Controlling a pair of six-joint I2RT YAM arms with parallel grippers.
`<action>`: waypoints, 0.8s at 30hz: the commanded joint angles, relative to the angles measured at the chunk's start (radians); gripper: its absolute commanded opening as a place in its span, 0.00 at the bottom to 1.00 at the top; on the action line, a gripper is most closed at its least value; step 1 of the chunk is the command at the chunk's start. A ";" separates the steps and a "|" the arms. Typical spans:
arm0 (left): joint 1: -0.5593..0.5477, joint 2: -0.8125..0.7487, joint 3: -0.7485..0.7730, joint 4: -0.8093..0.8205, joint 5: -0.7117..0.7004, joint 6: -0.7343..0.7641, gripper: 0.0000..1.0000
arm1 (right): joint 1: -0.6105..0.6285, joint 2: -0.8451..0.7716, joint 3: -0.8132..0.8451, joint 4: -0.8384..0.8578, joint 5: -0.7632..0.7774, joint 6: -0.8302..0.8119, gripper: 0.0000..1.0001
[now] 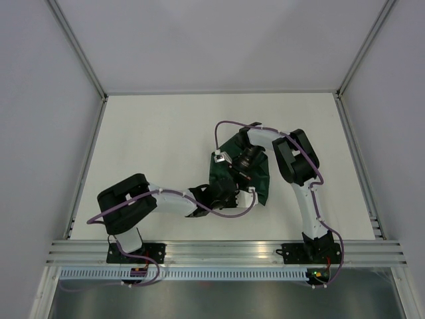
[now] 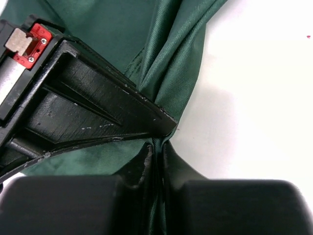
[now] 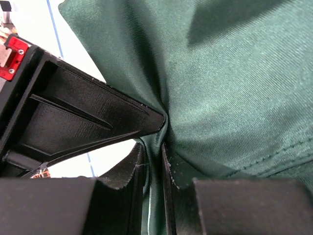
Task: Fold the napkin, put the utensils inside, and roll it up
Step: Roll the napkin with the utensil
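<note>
Left claw (image 2: 157, 147) clamped on napkin (image 2: 161, 58) fold; right claw (image 3: 152, 147) likewise clamped, just beyond left one; it fans out ahead of both.

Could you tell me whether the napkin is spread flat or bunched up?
Bunched: the napkin is gathered into folds, pinched by the left pincer and the right pincer.

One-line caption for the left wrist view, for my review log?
Left gripper shut on a bunched fold of the dark green napkin, white table to the right.
</note>
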 commanded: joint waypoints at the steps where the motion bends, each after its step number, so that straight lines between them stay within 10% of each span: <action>1: 0.019 0.045 0.073 -0.148 0.063 -0.082 0.05 | -0.003 0.054 -0.004 0.128 0.143 -0.067 0.01; 8: 0.067 0.045 0.145 -0.262 0.190 -0.148 0.02 | -0.009 0.015 -0.047 0.177 0.145 -0.051 0.03; 17: 0.136 0.033 0.162 -0.282 0.348 -0.222 0.02 | -0.050 -0.086 -0.077 0.193 0.105 -0.032 0.38; 24: 0.183 0.032 0.144 -0.251 0.436 -0.277 0.02 | -0.086 -0.173 -0.088 0.183 0.050 -0.006 0.48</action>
